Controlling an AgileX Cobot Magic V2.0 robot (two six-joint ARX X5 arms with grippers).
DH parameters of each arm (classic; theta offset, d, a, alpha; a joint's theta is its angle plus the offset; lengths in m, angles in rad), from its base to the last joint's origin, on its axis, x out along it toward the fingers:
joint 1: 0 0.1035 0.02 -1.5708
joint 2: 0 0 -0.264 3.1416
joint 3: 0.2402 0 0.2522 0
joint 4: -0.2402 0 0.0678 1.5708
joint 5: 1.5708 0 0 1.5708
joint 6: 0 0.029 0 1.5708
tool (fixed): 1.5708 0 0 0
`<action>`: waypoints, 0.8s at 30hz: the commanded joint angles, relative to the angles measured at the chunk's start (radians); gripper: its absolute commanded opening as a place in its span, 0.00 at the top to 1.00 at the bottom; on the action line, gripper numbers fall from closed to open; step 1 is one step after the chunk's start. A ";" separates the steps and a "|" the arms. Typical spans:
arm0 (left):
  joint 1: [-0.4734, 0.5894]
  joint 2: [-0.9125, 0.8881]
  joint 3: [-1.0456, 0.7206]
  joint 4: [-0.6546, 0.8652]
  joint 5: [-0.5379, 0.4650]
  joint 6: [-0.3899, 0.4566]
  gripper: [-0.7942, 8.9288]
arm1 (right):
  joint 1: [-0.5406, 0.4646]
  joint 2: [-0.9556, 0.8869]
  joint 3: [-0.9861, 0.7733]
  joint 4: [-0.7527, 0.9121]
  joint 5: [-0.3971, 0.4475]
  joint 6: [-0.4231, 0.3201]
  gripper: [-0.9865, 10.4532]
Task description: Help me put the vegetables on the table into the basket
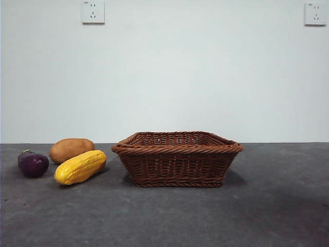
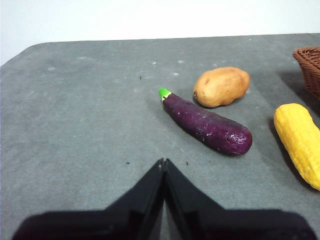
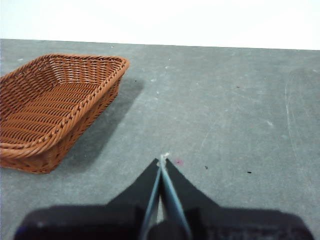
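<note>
Basket (image 1: 177, 158) woven brown wicker, braided rim, mid-desk (image 1: 267, 206), empty; potato (image 1: 71, 150), bumpy yellow corn (image 1: 80, 166), purple eggplant (image 1: 33, 164) clustered beside it

Left wrist: left gripper (image 2: 164, 162) jaws pressed together, above grey mottled desk near glossy eggplant, green stem

Right wrist: right gripper (image 3: 163, 160) jaws pressed together, basket nearby

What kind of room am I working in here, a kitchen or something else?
Likely a lab or test bench, not a kitchen: a bare white wall with two power sockets, a plain dark grey table, and only a wicker basket, potato, corn cob and eggplant set out.
</note>
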 commanded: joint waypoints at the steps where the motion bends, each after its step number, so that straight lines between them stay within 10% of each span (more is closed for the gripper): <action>1: 0.003 0.000 -0.010 0.002 0.005 -0.006 0.92 | 0.002 -0.002 -0.009 0.007 0.000 0.027 0.92; 16: 0.002 0.060 0.212 -0.159 0.122 -0.142 0.93 | 0.002 0.039 0.144 0.025 -0.013 0.248 0.92; 24: 0.002 0.185 0.414 -0.289 0.261 -0.145 0.92 | 0.002 0.202 0.389 -0.240 -0.097 0.211 0.92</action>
